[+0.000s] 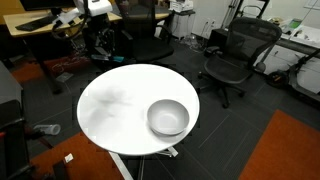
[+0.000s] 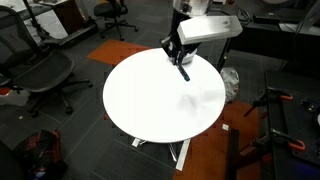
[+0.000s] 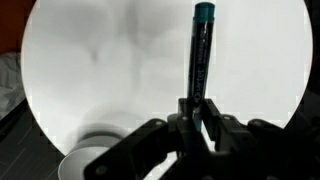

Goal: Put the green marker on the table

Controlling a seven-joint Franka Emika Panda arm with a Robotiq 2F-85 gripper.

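In the wrist view my gripper (image 3: 197,112) is shut on the green marker (image 3: 202,50), a dark stick with a teal end that points away from the jaws. It hangs above the round white table (image 3: 100,70). In an exterior view the gripper (image 2: 177,56) holds the marker (image 2: 184,72) tilted, well above the far side of the table (image 2: 150,100). A white bowl (image 1: 168,118) stands on the table (image 1: 115,105) near its edge. Its rim also shows at the lower left of the wrist view (image 3: 88,160). The gripper is hard to make out in the exterior view that shows the bowl.
Black office chairs (image 1: 232,60) (image 2: 45,75) stand around the table on dark floor. Wooden desks with clutter (image 1: 60,25) are behind it. An orange carpet patch (image 1: 285,150) lies beside the table, and the robot's white arm (image 2: 205,25) is at its far edge.
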